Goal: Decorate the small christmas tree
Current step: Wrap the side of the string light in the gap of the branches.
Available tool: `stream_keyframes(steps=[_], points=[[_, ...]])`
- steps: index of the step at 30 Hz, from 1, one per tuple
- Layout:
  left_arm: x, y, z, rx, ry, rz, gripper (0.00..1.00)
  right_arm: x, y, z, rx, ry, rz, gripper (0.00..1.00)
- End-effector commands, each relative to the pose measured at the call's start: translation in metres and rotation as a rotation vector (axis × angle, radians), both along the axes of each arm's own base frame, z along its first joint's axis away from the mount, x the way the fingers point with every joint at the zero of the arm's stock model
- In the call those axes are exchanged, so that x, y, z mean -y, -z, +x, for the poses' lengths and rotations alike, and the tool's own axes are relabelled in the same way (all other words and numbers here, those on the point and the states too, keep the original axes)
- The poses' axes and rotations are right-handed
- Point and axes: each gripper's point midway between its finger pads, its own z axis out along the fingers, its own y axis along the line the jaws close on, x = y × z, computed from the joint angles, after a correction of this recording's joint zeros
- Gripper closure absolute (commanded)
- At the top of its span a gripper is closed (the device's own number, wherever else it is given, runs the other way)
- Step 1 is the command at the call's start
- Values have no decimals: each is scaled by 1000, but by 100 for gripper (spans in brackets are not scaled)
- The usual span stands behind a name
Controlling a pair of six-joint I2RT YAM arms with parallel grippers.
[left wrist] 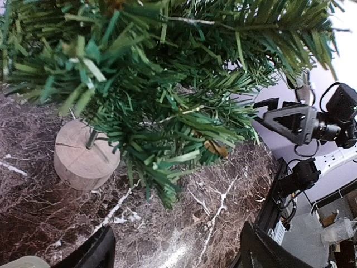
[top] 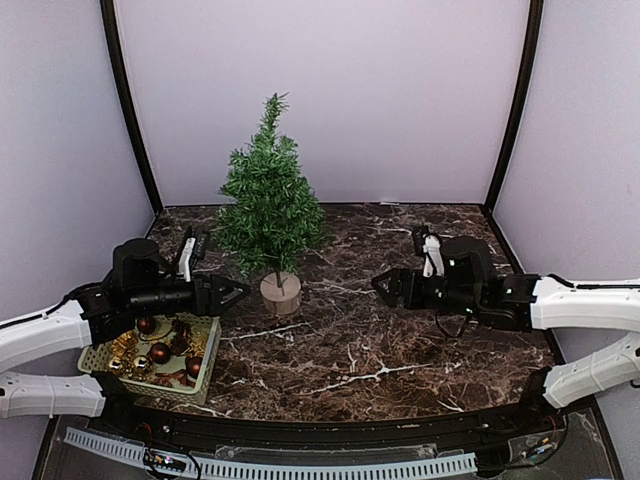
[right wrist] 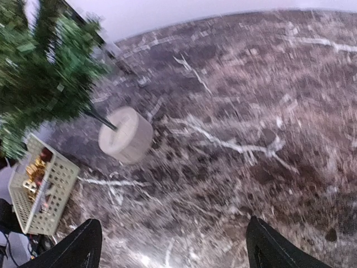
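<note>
Pale lilac walls, dark marbled counter (top: 400, 345). Tgt: small christmas tree (top: 271, 205), upright at rear-centre, slightly L of middle. Long axis vertical, round wood base (top: 280, 292) flat on counter. Well above the counter, the left end effector (top: 243, 293) is just beside tree on its L side, pointing R at trunk height. That arm is stretched roughly level over basket (top: 208, 365) of baubles (top: 160, 352). Opposite, the right end effector (top: 380, 286) faces tree from R, bare counter between, forearm level. L arm clearly nearer. Both end effectors spread wide, nothing btwn fingers. Gold-brown bit (left wrist: 216, 148) in lower branches, can't tell if ornament.
</note>
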Motion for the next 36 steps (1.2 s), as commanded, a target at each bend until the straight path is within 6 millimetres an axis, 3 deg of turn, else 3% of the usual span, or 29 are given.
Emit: stream_keyframes(steps=[1,5,14,16,19,22,24,28,32,36], points=[[4,-1,9,3,-41,-41,19,14,50,-17,-159,3,-45,10],[7,1,13,-9,-47,-69,16,5,74,-34,-246,-74,-25,12],[18,10,17,-37,-23,-104,15,-35,97,-52,-339,-218,-10,19],[18,9,17,-34,-22,-104,20,-44,102,-56,-354,-241,-21,26],[18,8,17,-27,-19,-104,33,-51,102,-59,-361,-257,-17,46],[19,6,19,-17,-16,-106,45,-53,95,-57,-351,-249,4,81],[21,5,20,-12,-16,-109,54,-47,93,-51,-341,-204,-13,98],[21,4,25,-14,-30,-107,79,-24,82,-29,-311,-79,-51,100],[14,5,30,-26,-84,-87,97,2,47,-10,-233,14,-65,100],[1,6,37,-28,-144,-32,100,33,-2,4,-126,111,-98,100]])
